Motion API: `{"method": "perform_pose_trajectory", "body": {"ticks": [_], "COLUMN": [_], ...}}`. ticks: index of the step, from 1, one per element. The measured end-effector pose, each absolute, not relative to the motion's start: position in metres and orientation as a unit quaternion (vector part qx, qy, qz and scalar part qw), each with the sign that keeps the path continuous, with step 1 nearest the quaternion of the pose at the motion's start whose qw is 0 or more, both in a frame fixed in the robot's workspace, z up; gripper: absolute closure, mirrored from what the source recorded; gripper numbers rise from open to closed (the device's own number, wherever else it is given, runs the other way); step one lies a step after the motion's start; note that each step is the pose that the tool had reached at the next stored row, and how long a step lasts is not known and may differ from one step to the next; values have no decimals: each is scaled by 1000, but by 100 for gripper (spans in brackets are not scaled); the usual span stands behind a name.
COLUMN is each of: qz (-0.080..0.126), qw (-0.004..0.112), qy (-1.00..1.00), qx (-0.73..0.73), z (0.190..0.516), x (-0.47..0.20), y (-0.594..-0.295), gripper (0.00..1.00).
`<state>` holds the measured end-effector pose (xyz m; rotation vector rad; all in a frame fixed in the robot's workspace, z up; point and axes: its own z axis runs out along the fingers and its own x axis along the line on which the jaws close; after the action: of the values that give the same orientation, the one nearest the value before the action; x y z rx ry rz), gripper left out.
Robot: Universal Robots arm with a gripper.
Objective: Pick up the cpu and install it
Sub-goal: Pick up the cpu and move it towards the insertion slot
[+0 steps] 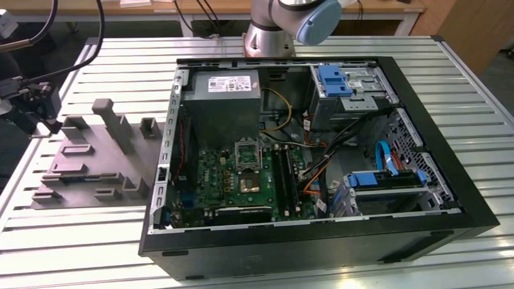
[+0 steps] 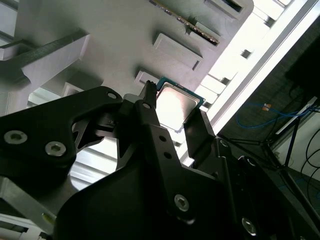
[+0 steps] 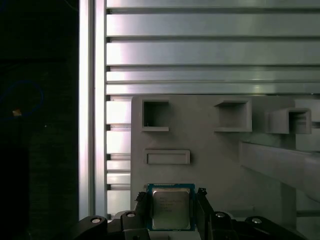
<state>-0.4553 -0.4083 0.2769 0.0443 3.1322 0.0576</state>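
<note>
Claw (image 3: pixel 172 196) narrowly parted, one finger against each opposite edge of the cpu (image 3: pixel 171 212), clamped on it. Cpu is over the grey fixture tray (image 3: pixel 225 165), near its edge beside the slatted table (image 3: pixel 200 50). Lifted, not resting.

Robotics lab or workshop: a slotted aluminium worktable (image 1: pixel 482 108) carries an open black computer case (image 1: pixel 321 253) and a grey moulded parts fixture (image 1: pixel 96 174), with a robot arm's base (image 1: pixel 269 36) and wooden benches (image 1: pixel 386 9) behind.
</note>
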Motion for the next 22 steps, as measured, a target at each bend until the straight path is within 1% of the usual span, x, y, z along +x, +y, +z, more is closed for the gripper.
{"method": "perform_pose_trajectory", "body": {"ticks": [22], "qz": [18], "qw": [4], "qy": [1000], "qx": [14], "z": [281], "x": [-455], "y": [-408], "gripper": [53]}}
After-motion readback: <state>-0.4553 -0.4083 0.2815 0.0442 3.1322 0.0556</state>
